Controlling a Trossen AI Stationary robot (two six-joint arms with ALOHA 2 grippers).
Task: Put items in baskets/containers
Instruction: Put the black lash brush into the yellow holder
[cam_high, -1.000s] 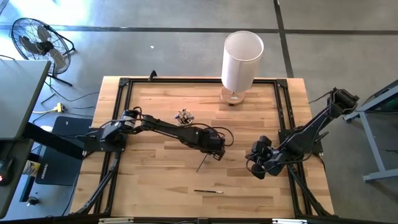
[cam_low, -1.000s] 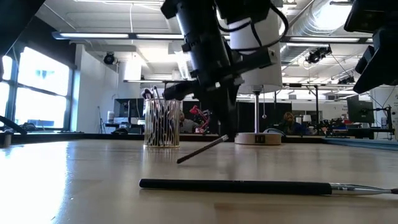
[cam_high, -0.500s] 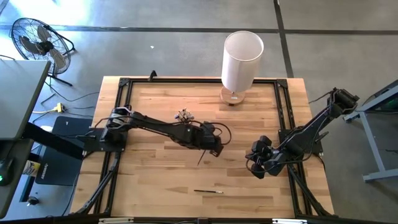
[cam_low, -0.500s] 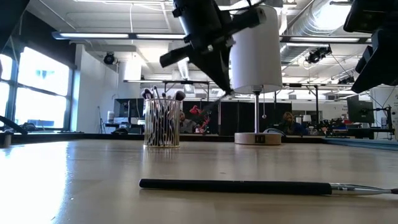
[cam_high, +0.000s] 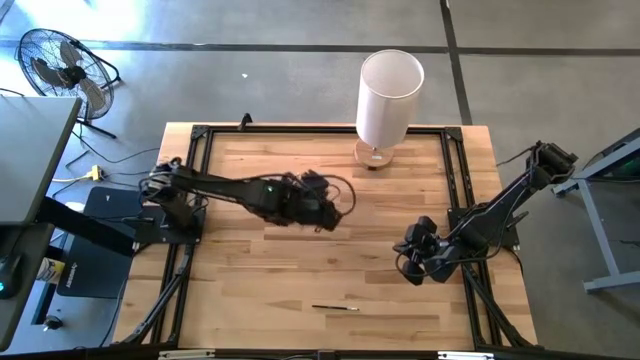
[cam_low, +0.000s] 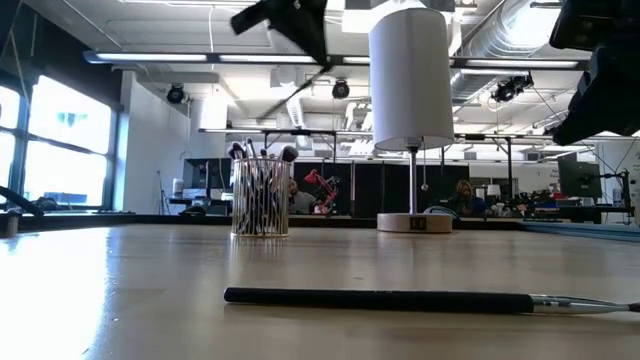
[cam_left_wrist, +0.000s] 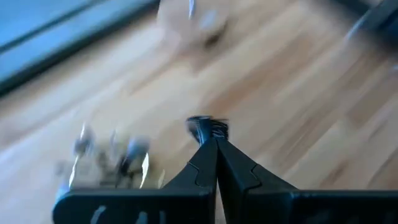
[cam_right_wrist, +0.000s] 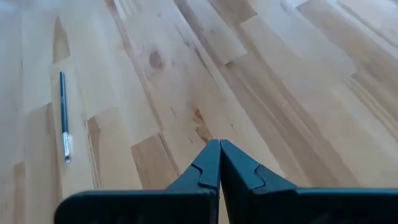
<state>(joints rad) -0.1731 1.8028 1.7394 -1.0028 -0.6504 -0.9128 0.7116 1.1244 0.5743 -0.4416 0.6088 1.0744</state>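
While the left gripper (cam_high: 322, 213), fingers pinched on a thin brush (cam_low: 300, 95), hangs high near the desk's middle, just beside the glass cup (cam_low: 260, 198) of brushes toward the far edge, one brush (cam_high: 335, 307) lies near the front edge. Such sticks look light, stiff and prone to roll; mid-handle seems the surest hold. Right gripper (cam_high: 408, 263) waits pressed together and empty by the right edge.

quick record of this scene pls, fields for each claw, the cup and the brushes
left claw: shut on a brush, high above the table
right claw: shut, empty, near the table's right side
cup: upright, holding many brushes
loose brush: lying flat near the front edge
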